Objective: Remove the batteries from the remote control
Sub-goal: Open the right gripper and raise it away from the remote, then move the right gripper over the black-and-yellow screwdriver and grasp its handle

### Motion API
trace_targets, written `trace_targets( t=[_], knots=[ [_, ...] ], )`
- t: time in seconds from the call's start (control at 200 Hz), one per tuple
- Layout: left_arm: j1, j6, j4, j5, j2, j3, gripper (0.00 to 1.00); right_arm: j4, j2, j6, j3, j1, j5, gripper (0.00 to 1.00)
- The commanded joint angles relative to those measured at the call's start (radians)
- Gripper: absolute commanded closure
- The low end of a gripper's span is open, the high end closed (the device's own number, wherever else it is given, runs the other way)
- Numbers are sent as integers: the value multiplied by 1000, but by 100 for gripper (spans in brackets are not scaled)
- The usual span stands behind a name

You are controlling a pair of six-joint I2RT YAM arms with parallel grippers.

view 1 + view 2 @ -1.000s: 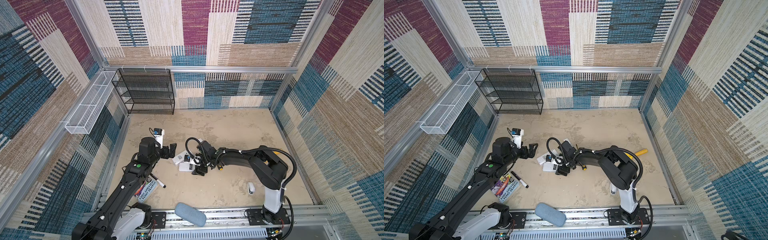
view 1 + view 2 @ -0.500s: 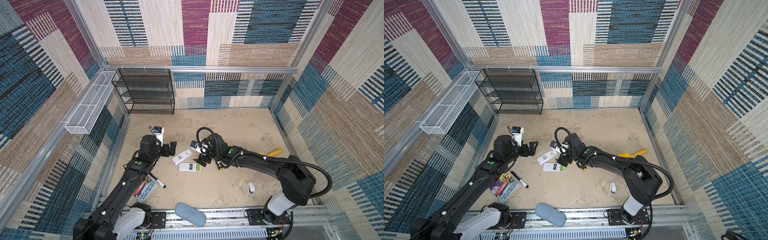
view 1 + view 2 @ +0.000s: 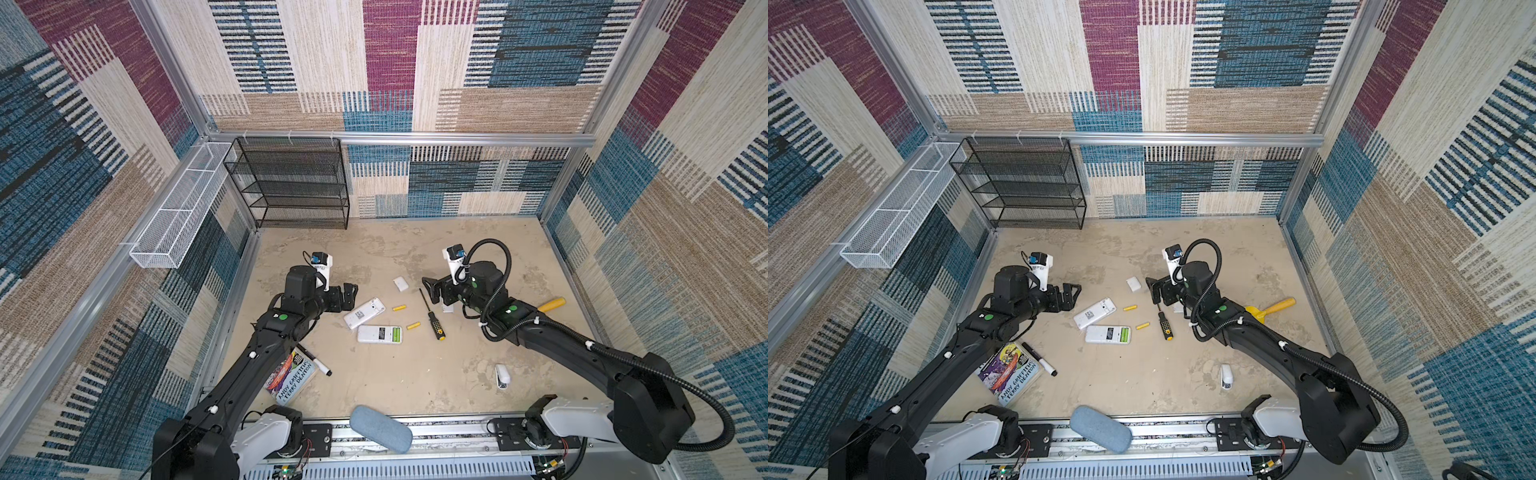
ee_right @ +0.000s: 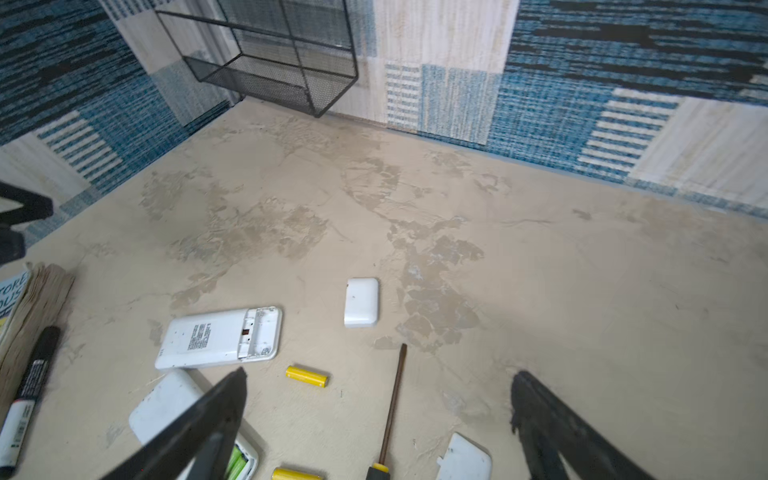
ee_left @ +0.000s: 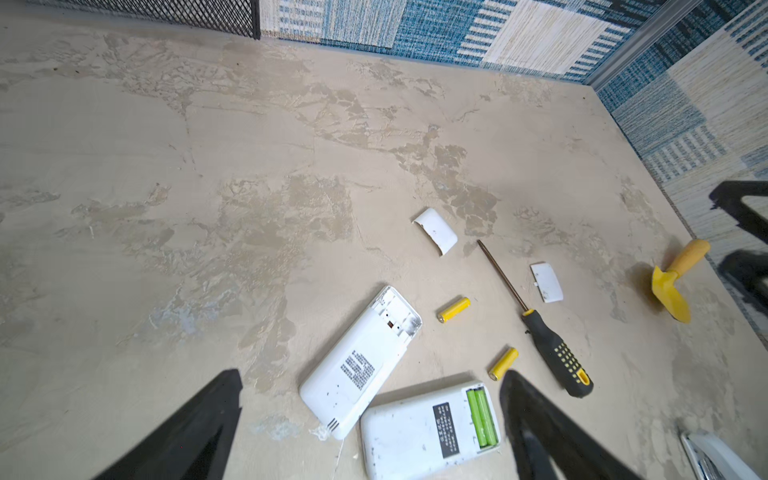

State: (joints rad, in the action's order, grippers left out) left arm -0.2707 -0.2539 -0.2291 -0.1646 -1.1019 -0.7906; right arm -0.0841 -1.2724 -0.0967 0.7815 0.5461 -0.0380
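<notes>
Two batteries (image 3: 399, 308) between remotes (image 3: 364, 313) and screwdriver (image 3: 431, 314), two more in the nearer remote (image 3: 376, 334), book (image 3: 293, 376) front left

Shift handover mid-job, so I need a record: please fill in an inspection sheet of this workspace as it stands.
Surface: mottled beige tabletop, no spill seen.
Job's things: empty remote and loaded remote lie face down, bays open; green batteries seated in the loaded one; two yellow batteries loose nearby.
Clutter: screwdriver, two covers, book, marker, yellow scoop, small stapler, grey-blue pouch.
Grippers: left pincer and right pincer open, holding nothing.
Cables: black hose arches over the right wrist; no snag seen.
Surroundings: mesh shelf, wire basket, carpet-patterned walls.
</notes>
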Motion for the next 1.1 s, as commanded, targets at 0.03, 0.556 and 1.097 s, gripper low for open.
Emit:
trace_targets(
  t=[0.03, 0.556, 1.097],
  knots=[
    [1, -25, -42, -44, -32, -35, 1, 72, 5, -92, -14, -11, -53, 0],
    [-1, -71, -73, -73, -113, -92, 1, 233, -217, -169, -62, 97, 43, 34],
    [-1, -82, -79, -92, -124, -97, 1, 219, -290, -224, -86, 127, -23, 65]
  ],
)
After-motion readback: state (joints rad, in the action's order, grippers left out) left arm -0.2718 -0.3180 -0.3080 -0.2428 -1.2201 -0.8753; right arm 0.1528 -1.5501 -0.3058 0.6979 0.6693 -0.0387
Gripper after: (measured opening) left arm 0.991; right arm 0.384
